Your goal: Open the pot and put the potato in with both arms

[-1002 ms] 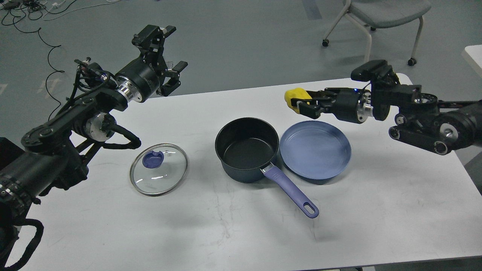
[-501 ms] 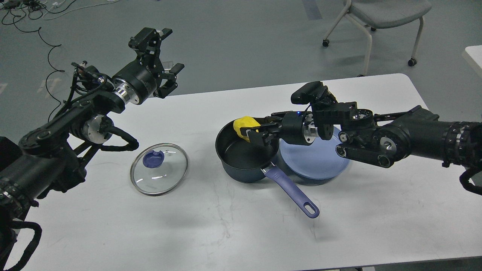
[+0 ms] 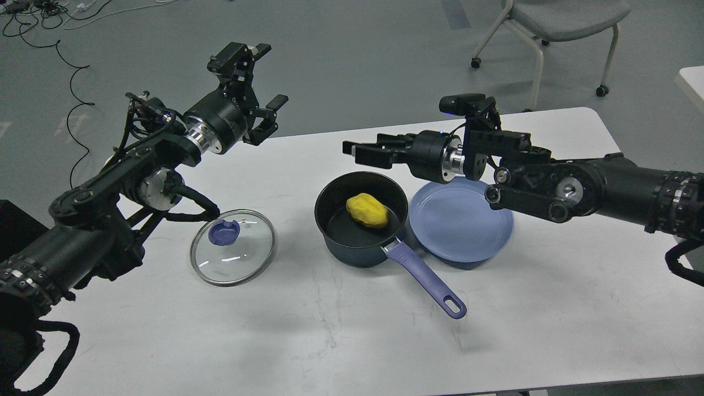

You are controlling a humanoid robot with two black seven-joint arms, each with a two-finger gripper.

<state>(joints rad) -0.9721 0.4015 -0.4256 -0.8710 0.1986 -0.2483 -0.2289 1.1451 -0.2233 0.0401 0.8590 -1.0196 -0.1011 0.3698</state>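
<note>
Right, the yellow potato (image 3: 367, 210) lies loose on the dark floor of the open saucepan (image 3: 360, 220), a little toward the pan's right side, with nothing holding it. My right gripper (image 3: 360, 154) hangs above the pan's far rim, pointing left; its fingers are spread apart and I see nothing between them. A small camera sits on top of that wrist, and the right arm reaches in across the far edge of the blue plate (image 3: 461, 223), which stands just beside the pan on its right, rim close to rim; I cannot tell whether they touch. The pan's purple handle (image 3: 424, 281) runs toward me and to the right, ending in a loop.

The glass lid (image 3: 232, 247) lies flat on the white table (image 3: 550, 308) to the left of the pan, apart from it, purple knob facing up. My left gripper (image 3: 258, 82) is raised well above the table's far-left edge, over the grey floor, fingers wide open and holding nothing. Its arm comes up past the lid's left side without touching it.

Beyond the table stands a grey chair (image 3: 555, 22) on castors, and black cables (image 3: 49, 33) trail over the floor at the far left.
</note>
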